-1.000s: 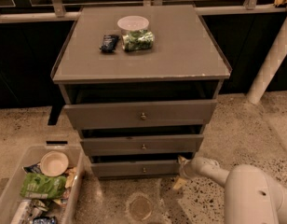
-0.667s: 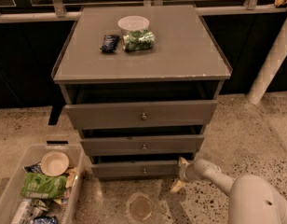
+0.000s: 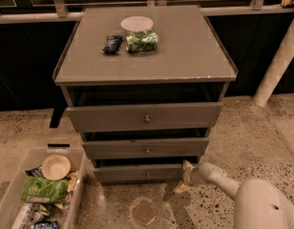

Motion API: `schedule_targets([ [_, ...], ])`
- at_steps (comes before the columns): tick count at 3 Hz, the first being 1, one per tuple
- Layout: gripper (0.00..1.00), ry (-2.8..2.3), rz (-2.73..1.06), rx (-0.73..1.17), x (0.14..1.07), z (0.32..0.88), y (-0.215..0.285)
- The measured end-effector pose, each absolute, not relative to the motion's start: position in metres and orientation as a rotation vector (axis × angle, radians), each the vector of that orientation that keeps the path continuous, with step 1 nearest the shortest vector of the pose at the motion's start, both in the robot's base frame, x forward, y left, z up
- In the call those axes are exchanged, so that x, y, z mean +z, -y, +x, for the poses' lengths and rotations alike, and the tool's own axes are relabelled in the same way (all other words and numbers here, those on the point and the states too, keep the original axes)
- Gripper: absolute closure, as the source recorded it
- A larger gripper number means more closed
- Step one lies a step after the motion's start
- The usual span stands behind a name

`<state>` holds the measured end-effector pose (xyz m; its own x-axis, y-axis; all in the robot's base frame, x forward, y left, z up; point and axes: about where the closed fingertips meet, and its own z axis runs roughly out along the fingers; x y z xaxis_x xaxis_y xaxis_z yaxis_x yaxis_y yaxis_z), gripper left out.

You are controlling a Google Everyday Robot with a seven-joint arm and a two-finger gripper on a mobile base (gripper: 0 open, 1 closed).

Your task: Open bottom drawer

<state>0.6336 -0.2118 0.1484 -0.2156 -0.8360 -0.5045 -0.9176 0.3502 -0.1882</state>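
The grey cabinet has three drawer fronts, each slightly pulled out. The bottom drawer [image 3: 137, 173] is the narrowest and lowest, with a small round knob [image 3: 148, 174] at its centre. My gripper [image 3: 184, 177] is at the right end of that drawer front, close to the floor, at the end of my white arm [image 3: 218, 178]. It is beside the drawer's right edge, well right of the knob. The mid-sized drawer [image 3: 146, 148] and the widest drawer [image 3: 144, 116] lie above.
On the cabinet top [image 3: 185, 51] stand a white bowl, a green packet [image 3: 139, 34] and a dark packet [image 3: 111, 44]. A clear bin [image 3: 37, 190] with a bowl and snack bags sits on the floor at left. A white pillar [image 3: 279, 61] is at right.
My arm has shifted slightly; the gripper stays at the right end of the bottom drawer front. The drawers look unchanged.
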Motion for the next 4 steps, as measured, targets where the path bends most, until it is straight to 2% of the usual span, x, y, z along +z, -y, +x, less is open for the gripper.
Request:
schedule_targets([
  [3,0.88,-2.091,-1.523,0.204,0.1483,0.6335,0.2117],
  [4,1.0,-2.091,-1.523,0.203,0.1484,0.6335,0.2117],
])
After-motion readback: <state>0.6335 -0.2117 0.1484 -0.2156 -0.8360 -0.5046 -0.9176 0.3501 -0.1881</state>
